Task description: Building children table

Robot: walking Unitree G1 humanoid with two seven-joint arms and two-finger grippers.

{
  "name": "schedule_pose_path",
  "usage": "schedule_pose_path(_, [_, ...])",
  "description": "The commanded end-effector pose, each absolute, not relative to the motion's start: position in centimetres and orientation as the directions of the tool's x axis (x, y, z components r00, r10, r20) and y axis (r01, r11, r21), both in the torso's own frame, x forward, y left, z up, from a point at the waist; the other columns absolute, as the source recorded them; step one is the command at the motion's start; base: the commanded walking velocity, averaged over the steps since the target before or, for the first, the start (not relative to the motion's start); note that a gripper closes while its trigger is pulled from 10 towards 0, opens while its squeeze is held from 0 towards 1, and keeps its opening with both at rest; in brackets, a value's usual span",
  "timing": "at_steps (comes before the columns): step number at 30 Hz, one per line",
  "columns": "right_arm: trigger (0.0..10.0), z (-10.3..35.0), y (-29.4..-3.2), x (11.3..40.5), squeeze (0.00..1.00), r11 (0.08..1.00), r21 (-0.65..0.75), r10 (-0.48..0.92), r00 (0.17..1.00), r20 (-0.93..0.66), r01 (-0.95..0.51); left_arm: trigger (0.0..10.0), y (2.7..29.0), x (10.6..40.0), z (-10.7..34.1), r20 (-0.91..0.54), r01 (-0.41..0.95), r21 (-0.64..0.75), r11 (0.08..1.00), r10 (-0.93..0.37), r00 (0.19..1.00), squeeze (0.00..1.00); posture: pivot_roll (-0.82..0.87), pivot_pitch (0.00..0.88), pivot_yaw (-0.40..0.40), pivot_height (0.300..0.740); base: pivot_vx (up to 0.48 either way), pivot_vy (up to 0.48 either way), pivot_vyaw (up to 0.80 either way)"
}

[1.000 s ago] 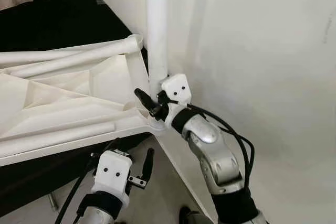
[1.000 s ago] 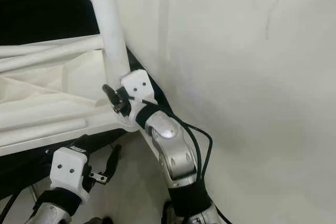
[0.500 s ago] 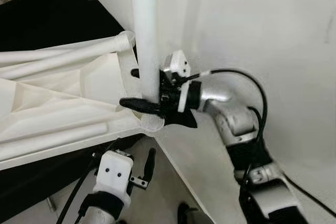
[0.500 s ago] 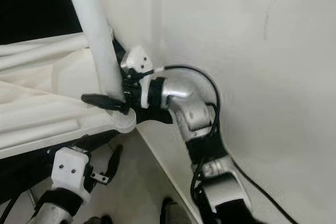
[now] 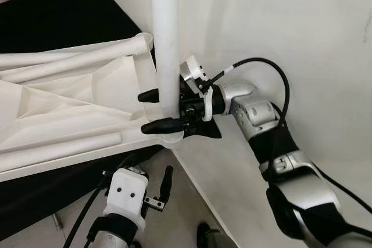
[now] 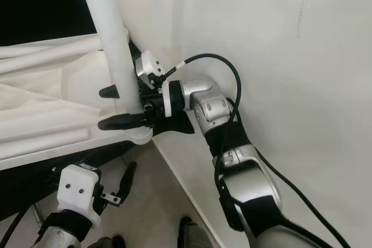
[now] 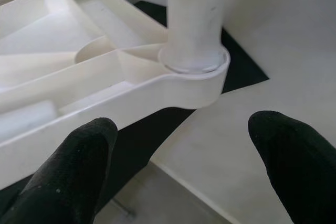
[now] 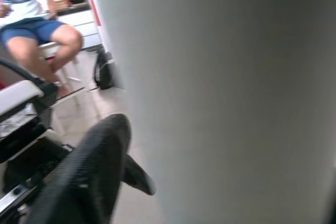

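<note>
We saw the white table top point(image 5: 70, 108) lying upside down, its ribbed underside up, with one white leg point(image 5: 165, 39) standing upright in the round corner socket point(image 7: 195, 72) close to the white wall point(image 5: 290, 21). The right gripper point(image 5: 158, 110) reached in sideways from the wall side, its two black fingers point(image 5: 164, 125) open around the leg just above the socket, one on either side. The left gripper point(image 5: 145, 183) hung below the table's edge over the floor point(image 5: 180, 213), its fingers point(image 7: 79, 166) apart and holding nothing. A seated person point(image 8: 37, 30) appeared in the right wrist view.
</note>
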State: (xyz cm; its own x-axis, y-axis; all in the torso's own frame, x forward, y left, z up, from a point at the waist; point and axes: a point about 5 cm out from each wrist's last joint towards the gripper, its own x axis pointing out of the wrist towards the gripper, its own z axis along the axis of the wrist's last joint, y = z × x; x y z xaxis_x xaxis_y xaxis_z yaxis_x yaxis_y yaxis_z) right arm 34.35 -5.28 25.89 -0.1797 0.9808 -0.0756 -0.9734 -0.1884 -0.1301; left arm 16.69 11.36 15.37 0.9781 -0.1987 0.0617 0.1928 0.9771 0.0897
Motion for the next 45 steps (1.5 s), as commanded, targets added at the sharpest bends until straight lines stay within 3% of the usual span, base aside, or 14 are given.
schedule_pose_path(1, [0.0,25.9,-5.3,34.2,0.0,-0.226,-0.131,0.973,-0.218,-0.074,-0.965,10.0,11.3,16.4,15.3,0.049,0.2,0.089,0.976,-0.204,0.978,0.0,-0.02,0.278,-0.046,0.74,0.0,0.0,0.0])
schedule_pose_path(12, [0.0,26.2,-7.0,35.5,0.0,-0.066,-0.155,0.998,-0.066,-0.008,-0.986,10.0,11.3,16.5,15.3,0.048,0.203,0.088,0.975,-0.208,0.977,0.0,-0.03,0.275,-0.042,0.74,0.0,0.0,0.0])
schedule_pose_path(15, [0.0,25.6,-8.8,35.6,0.0,0.157,-0.157,0.987,0.152,0.044,-0.975,10.0,11.3,16.6,15.3,0.05,0.204,0.086,0.975,-0.209,0.977,0.0,-0.04,0.278,-0.053,0.74,0.0,0.0,0.0])
schedule_pose_path(16, [0.0,25.6,-8.8,35.6,0.0,0.157,-0.157,0.987,0.152,0.044,-0.975,10.0,11.3,16.6,15.3,0.05,0.204,0.086,0.975,-0.209,0.977,0.0,-0.04,0.278,-0.053,0.74,0.0,0.0,0.0])
schedule_pose_path(17, [0.0,24.0,-9.1,35.1,0.0,0.392,-0.103,0.919,0.387,0.07,-0.914,10.0,11.4,16.6,15.4,0.052,0.203,0.088,0.975,-0.208,0.977,0.0,-0.03,0.281,-0.054,0.74,0.0,0.0,0.0])
schedule_pose_path(18, [0.0,24.0,-9.1,35.1,0.0,0.392,-0.103,0.919,0.387,0.07,-0.914,10.0,11.4,16.6,15.4,0.052,0.203,0.088,0.975,-0.208,0.977,0.0,-0.03,0.281,-0.054,0.74,0.0,0.0,0.0])
schedule_pose_path(19, [0.0,23.2,-9.2,34.8,0.0,0.511,-0.072,0.859,0.506,0.074,-0.857,10.0,11.4,16.6,15.4,0.053,0.202,0.089,0.975,-0.207,0.977,0.0,-0.03,0.281,-0.054,0.74,0.0,0.0,0.0])
schedule_pose_path(20, [0.0,21.5,-9.9,34.7,0.0,0.769,-0.129,0.633,0.774,0.018,-0.626,10.0,11.5,16.6,15.4,0.052,0.201,0.091,0.975,-0.206,0.977,0.0,-0.02,0.282,-0.048,0.74,0.0,0.0,0.0])
schedule_pose_path(22, [0.0,18.7,-7.9,31.2,0.0,0.864,-0.18,0.48,0.877,0.011,-0.471,10.0,11.6,16.8,15.4,0.052,0.2,0.096,0.975,-0.206,0.977,0.0,-0.02,0.275,-0.031,0.74,0.0,0.0,0.0])
schedule_pose_path(32, [0.1,19.0,-2.2,31.8,0.0,0.8,-0.045,0.6,0.799,0.047,-0.598,10.0,11.7,17.0,15.0,0.047,0.201,0.104,0.974,-0.206,0.977,0.0,-0.01,0.239,-0.038,0.74,0.0,0.0,0.0])
schedule_pose_path(33, [10.0,19.2,-1.7,31.6,0.0,0.779,-0.021,0.627,0.778,0.045,-0.627,10.0,11.7,17.1,15.0,0.049,0.196,0.106,0.975,-0.201,0.978,0.0,-0.01,0.237,-0.04,0.74,0.0,0.0,0.0])
schedule_pose_path(38, [10.0,20.0,-0.9,31.0,0.0,0.748,-0.018,0.663,0.745,0.069,-0.664,10.0,11.7,17.1,15.0,0.05,0.188,0.107,0.976,-0.194,0.98,0.0,-0.01,0.234,-0.038,0.74,0.0,0.0,0.0])
schedule_pose_path(39, [10.0,20.9,-0.8,31.0,1.0,0.748,0.017,0.659,0.745,0.108,-0.664,10.0,11.7,17.1,14.9,0.05,0.19,0.106,0.976,-0.196,0.979,0.0,-0.02,0.229,-0.035,0.74,0.0,0.0,0.0])
schedule_pose_path(45, [10.0,23.5,-0.9,32.9,1.0,0.725,0.102,0.648,0.725,0.232,-0.681,10.0,11.7,17.2,14.8,0.047,0.196,0.106,0.975,-0.202,0.978,0.0,-0.03,0.219,-0.032,0.74,0.0,0.0,0.0])
